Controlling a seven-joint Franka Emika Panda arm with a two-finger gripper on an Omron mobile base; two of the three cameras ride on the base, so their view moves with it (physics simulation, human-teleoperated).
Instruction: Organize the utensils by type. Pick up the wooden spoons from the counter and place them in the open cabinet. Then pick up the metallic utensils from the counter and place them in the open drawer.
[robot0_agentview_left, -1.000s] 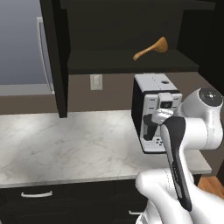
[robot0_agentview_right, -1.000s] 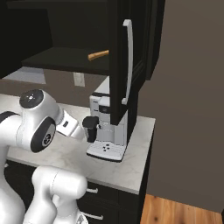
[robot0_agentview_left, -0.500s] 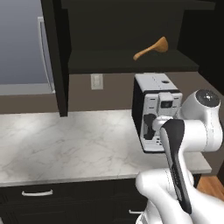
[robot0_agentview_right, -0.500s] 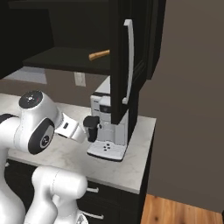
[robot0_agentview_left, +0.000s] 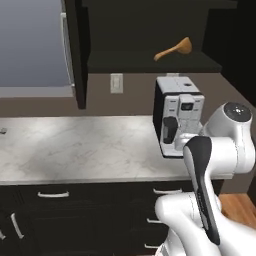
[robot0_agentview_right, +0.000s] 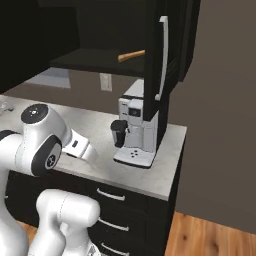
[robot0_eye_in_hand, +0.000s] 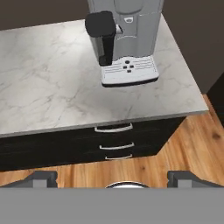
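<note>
One orange-brown wooden spoon (robot0_agentview_left: 172, 49) (robot0_agentview_right: 131, 55) lies on the shelf of the open cabinet (robot0_agentview_left: 150, 62), above the coffee machine. The white marble counter (robot0_agentview_left: 75, 145) (robot0_agentview_right: 165, 172) (robot0_eye_in_hand: 43, 87) runs over black drawer fronts. My gripper (robot0_eye_in_hand: 114, 179) is open, its fingertips (robot0_eye_in_hand: 41, 178) wide apart with nothing between them. It hangs out over the wooden floor in front of the counter's right end, looking down at the counter and drawer fronts. A tiny silvery thing (robot0_agentview_left: 2, 131) sits at the counter's far left edge, too small to name. The other wooden spoon and the open drawer are out of view.
A silver and black coffee machine (robot0_agentview_left: 180, 115) (robot0_agentview_right: 137, 130) (robot0_eye_in_hand: 124, 39) stands on the counter's right end. The cabinet's black door (robot0_agentview_right: 155, 60) with a long silver handle hangs open beside it. Shut drawers (robot0_eye_in_hand: 113, 142) lie below, and a brown wall closes the right side.
The whole picture has shifted slightly in both base views, so the camera has moved a little. The arm keeps nearly the same folded pose. The wooden spoon stays on the shelf.
</note>
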